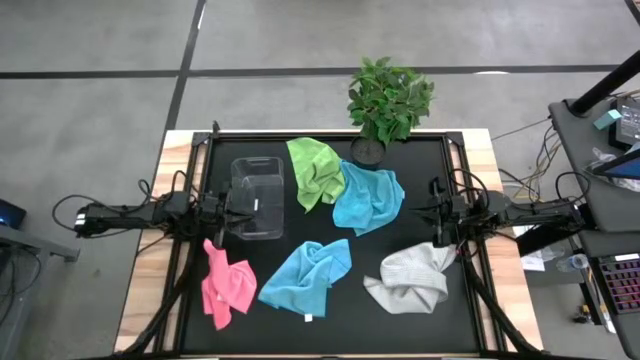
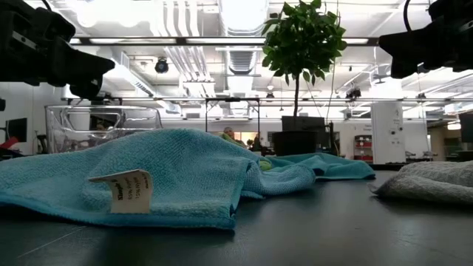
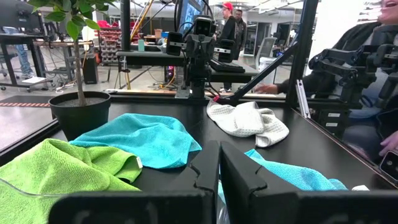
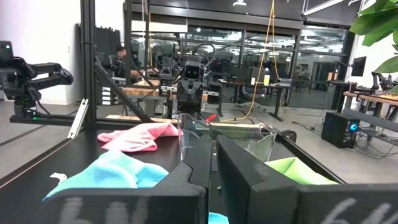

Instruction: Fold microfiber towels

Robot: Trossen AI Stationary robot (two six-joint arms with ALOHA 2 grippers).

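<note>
Five microfiber towels lie crumpled on the black table (image 1: 460, 160): lime green (image 1: 315, 170) and light blue (image 1: 368, 197) touching at the far middle, pink (image 1: 226, 285), a second light blue (image 1: 308, 275) with a white tag (image 2: 124, 191), and grey-white (image 1: 410, 278) along the near side. My left gripper (image 1: 232, 210) hovers shut at the table's left, by the clear bin. My right gripper (image 1: 442, 225) hovers shut at the table's right, above the grey-white towel's far corner. In each wrist view the fingers, left (image 3: 219, 171) and right (image 4: 211, 165), meet with nothing between them.
A clear plastic bin (image 1: 258, 198) stands left of the green towel. A potted plant (image 1: 388, 100) stands at the far edge, its pot (image 3: 78, 112) beside the towels. Bare black table shows between the towels. People and equipment show in the room beyond.
</note>
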